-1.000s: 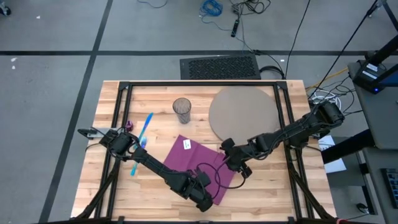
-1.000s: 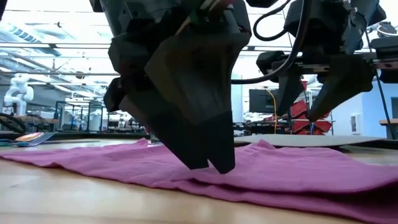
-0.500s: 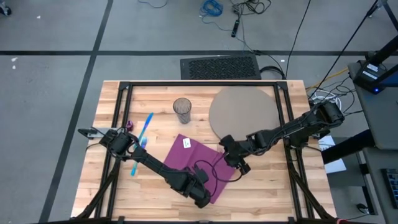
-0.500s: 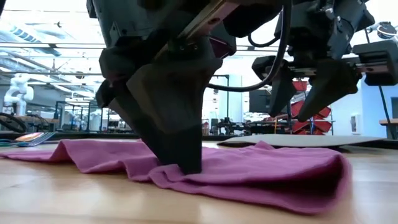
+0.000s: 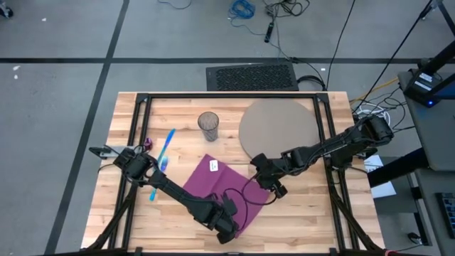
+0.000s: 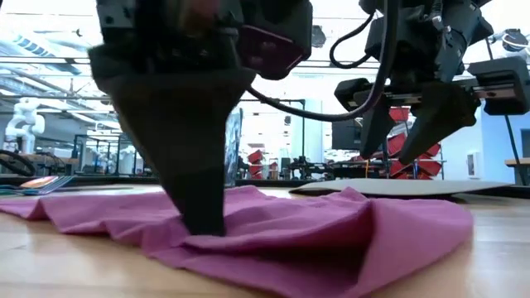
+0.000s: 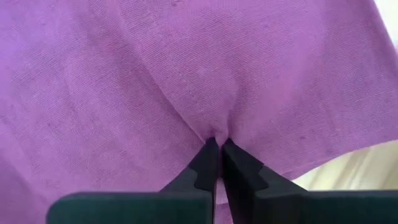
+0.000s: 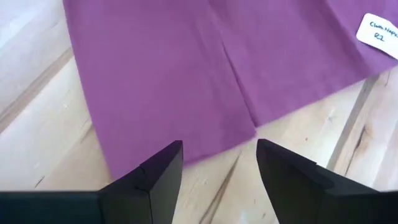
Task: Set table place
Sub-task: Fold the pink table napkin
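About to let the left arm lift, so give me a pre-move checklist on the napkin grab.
1. Left claw shut on the purple napkin: ok, a pinch of cloth sits between the tips.
2. Pinch placed near the napkin's front edge: ok.
3. Right claw open and above the napkin's edge, not touching: ok.
4. Round mat bare for the plate: ok.
5. Glass upright, apart from the napkin: ok.
6. Blue cutlery apart from the napkin: ok.
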